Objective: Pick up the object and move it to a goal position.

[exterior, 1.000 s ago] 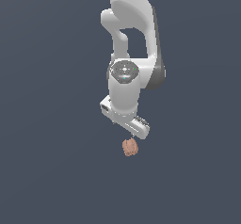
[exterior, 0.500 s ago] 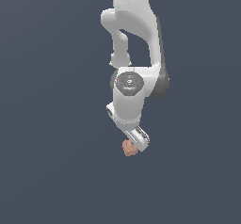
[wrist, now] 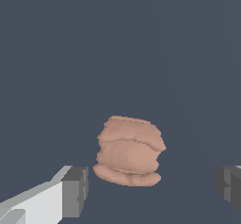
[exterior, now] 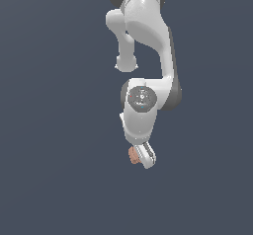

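Observation:
The object [wrist: 129,151] is a small salmon blob with ridged segments, lying on the dark grey floor. In the wrist view it sits between my two grey fingertips [wrist: 75,191], with clear gaps on both sides, so the gripper [wrist: 153,190] is open around it without touching. In the exterior view the white arm reaches down and the gripper [exterior: 143,156] covers part of the object [exterior: 132,155], of which about half still shows on the exterior view's left of the hand.
Plain dark grey floor [exterior: 59,179] all round; a white arm-like piece also shows left of the moving arm in the exterior view.
The arm has come down over the object. The hand that hung above it a second ago now covers part of it. The object has not moved.

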`<state>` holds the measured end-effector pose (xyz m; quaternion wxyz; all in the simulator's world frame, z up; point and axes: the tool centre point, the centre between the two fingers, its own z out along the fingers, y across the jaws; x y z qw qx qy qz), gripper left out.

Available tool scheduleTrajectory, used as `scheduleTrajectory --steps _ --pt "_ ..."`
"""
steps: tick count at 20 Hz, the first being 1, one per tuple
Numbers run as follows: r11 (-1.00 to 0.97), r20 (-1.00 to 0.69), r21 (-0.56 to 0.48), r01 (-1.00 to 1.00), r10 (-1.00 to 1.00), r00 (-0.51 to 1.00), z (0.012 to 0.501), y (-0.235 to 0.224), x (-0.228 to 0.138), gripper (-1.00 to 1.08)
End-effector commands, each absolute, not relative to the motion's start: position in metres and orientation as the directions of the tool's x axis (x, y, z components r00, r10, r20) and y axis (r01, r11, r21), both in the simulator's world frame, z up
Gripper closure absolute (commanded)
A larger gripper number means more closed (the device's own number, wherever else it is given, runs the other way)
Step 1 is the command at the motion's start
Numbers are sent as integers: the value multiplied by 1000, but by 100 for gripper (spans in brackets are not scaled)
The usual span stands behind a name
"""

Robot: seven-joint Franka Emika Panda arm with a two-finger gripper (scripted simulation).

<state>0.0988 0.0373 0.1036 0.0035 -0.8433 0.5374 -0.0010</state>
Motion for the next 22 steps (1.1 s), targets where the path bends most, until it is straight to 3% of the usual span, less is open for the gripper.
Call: scheduleTrajectory --steps 1,10,22 --pt "-378 -2 -5 -926 -926 378 100 40 102 -92" --pt "-289 0 0 -957 -957 289 93 46 108 -92" --pt "-282 0 0 -959 -959 282 72 46 108 -92"
